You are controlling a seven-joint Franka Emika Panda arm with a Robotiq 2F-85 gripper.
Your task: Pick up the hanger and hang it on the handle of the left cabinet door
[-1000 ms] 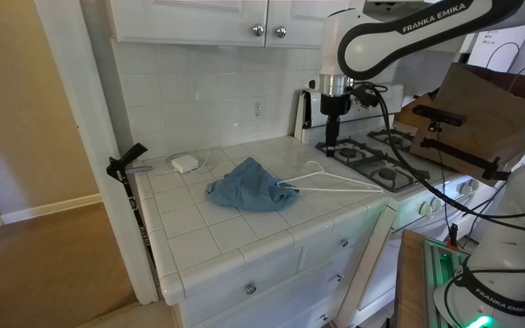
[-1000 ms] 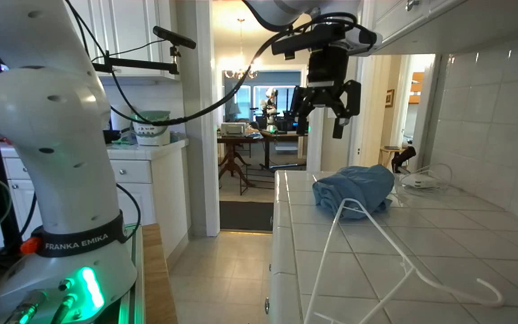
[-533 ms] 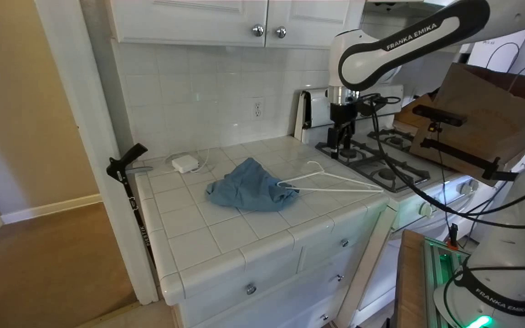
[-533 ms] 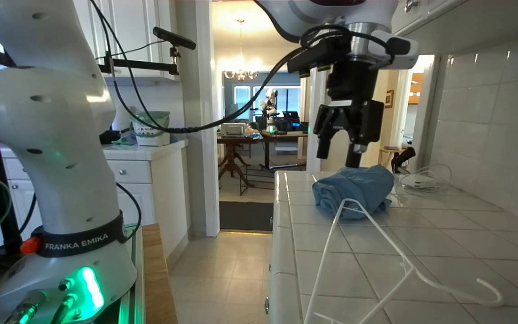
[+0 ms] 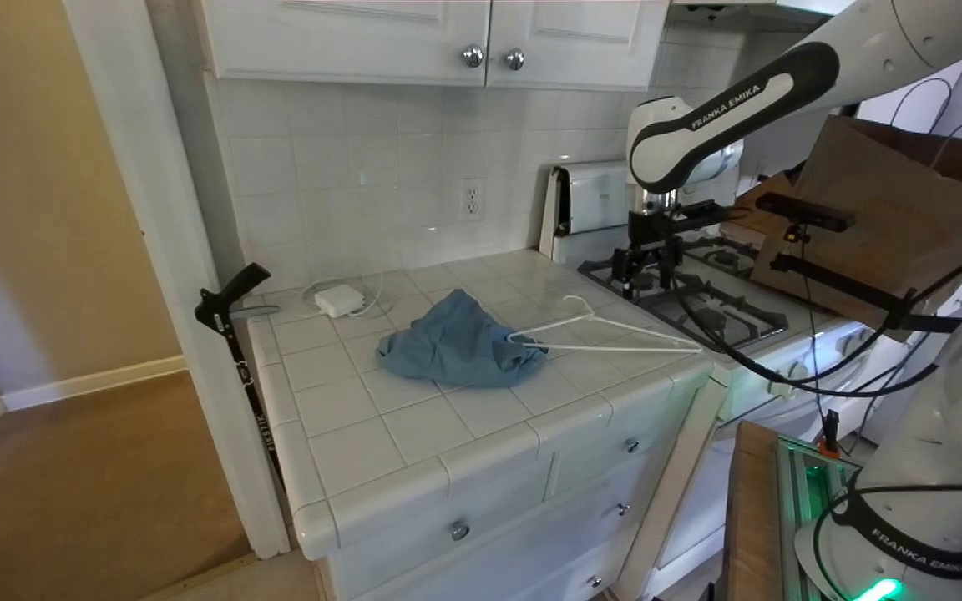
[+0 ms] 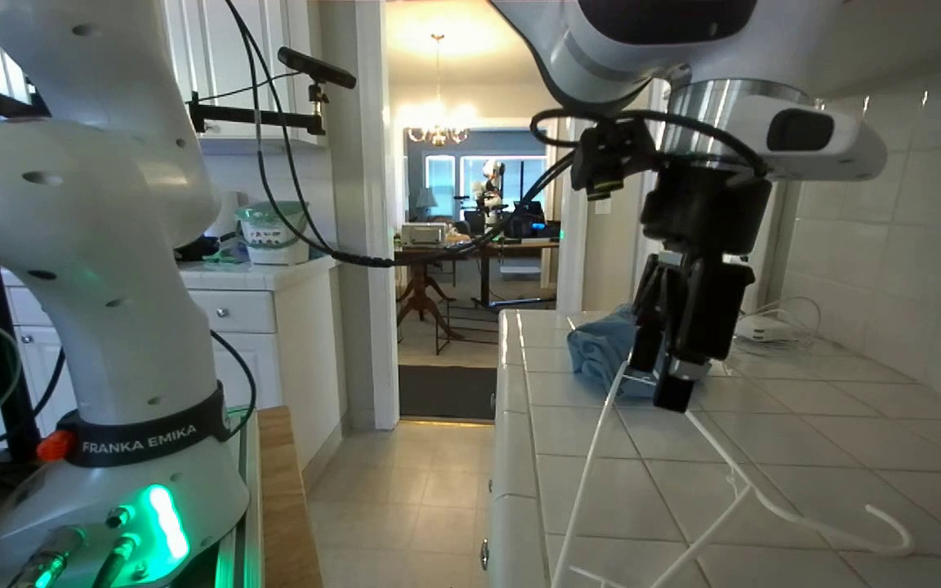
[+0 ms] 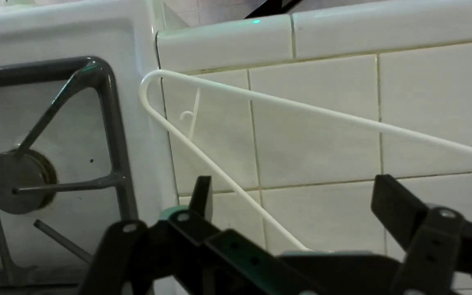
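Observation:
The white wire hanger (image 5: 615, 348) lies on the tiled counter, one end on the blue cloth and the other by the stove edge. It also shows in an exterior view (image 6: 701, 538), partly hidden behind my gripper (image 6: 657, 380). My gripper (image 5: 646, 288) is open and empty, pointing down above the counter and stove. In the wrist view a side of the hanger (image 7: 228, 179) runs between the spread fingers of my gripper (image 7: 293, 192), below and not touching as far as I can see. The left cabinet door (image 5: 347, 37) is shut; its round handle (image 5: 473, 55) is at lower right.
A crumpled blue cloth (image 5: 456, 342) lies on the counter (image 5: 356, 451). The stove (image 5: 711, 317) with raised grates adjoins it. A white box with a cable (image 5: 339, 300) is at the back. A paper bag (image 5: 890, 209) stands beyond. The right door's knob (image 5: 515, 58) is beside the handle.
My gripper has come down and turned. It has moved right, over the stove's edge, in an exterior view. The hanger and the cloth have not moved.

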